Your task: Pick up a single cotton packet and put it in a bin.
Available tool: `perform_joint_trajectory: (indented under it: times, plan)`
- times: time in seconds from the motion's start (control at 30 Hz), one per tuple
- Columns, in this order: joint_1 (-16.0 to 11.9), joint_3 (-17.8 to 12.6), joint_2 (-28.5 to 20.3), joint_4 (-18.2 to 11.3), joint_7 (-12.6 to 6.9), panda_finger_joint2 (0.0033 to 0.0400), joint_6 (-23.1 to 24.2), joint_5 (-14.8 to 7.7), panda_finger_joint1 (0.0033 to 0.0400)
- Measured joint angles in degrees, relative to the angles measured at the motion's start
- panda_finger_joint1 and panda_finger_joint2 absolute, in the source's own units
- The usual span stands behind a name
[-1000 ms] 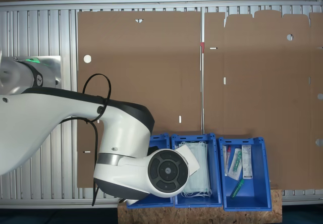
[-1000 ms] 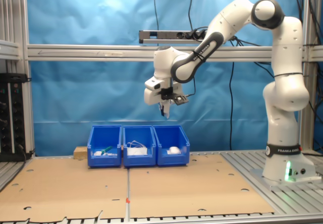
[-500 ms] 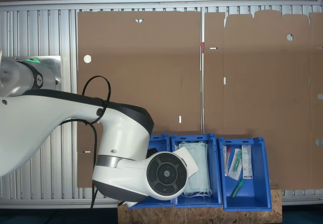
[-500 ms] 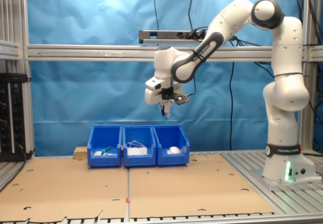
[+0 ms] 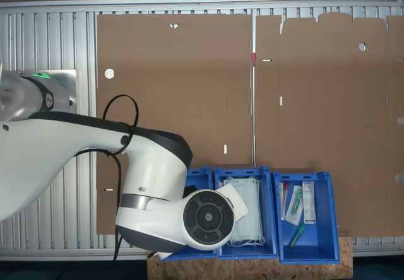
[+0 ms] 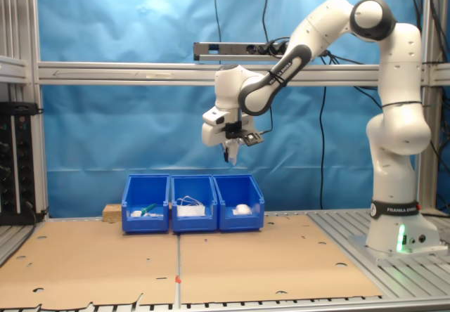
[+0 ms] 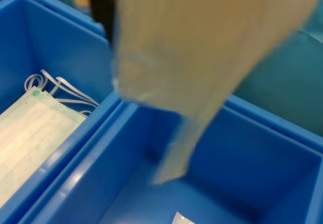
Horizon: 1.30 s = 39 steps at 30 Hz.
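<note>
Hanging from the gripper [image 6: 230,159], the small flat white paper cotton packet [image 7: 202,57] looks blurred and cream-toned in the wrist view, its long axis running downward to a narrow tip; the jaws pinch its upper edge; the white arm [image 6: 309,38] arches high over the blue plastic bins [image 6: 239,203], wrist pointing down.

Arm [image 6: 394,66]: glossy white shells, dark grey joints and end caps, black cables.
Bins [image 6: 193,203]: three, saturated blue, alike in both exterior views.
Face masks [image 7: 30,133]: pale green with a fine woven texture, white ear loops.
Cotton packet [image 7: 202,47]: blurred off-white to beige in the wrist view.
Cardboard sheets [image 5: 183,97]: plain brown with small white cut-outs.
Backdrop [image 6: 126,122]: bright blue sheet.
Table frame [image 5: 57,46]: ribbed silver-grey metal.
Base light [image 6: 402,239]: green.
</note>
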Motion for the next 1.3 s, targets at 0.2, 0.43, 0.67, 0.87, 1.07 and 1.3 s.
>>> perform_joint_trajectory:
  times: [0.2,0.43,0.67,0.87,1.07,1.3]
  plan:
    - [0.0,0.0,0.0,0.0,-0.03,0.0161,0.0,0.0,0.0161]
    - [0.0,0.0,0.0,0.0,-0.04,0.0241,0.0,0.0,0.0241]
    - [0.0,0.0,0.0,0.0,-0.04,0.0331,0.0,0.0,0.0331]
    - [0.0,0.0,0.0,0.0,-0.04,0.039,0.0,0.0,0.039]
    - [0.0,0.0,0.0,0.0,-0.04,0.0397,0.0,0.0,0.0397]
    - [0.0,0.0,0.0,0.0,-0.04,0.0399,0.0,0.0,0.0399]
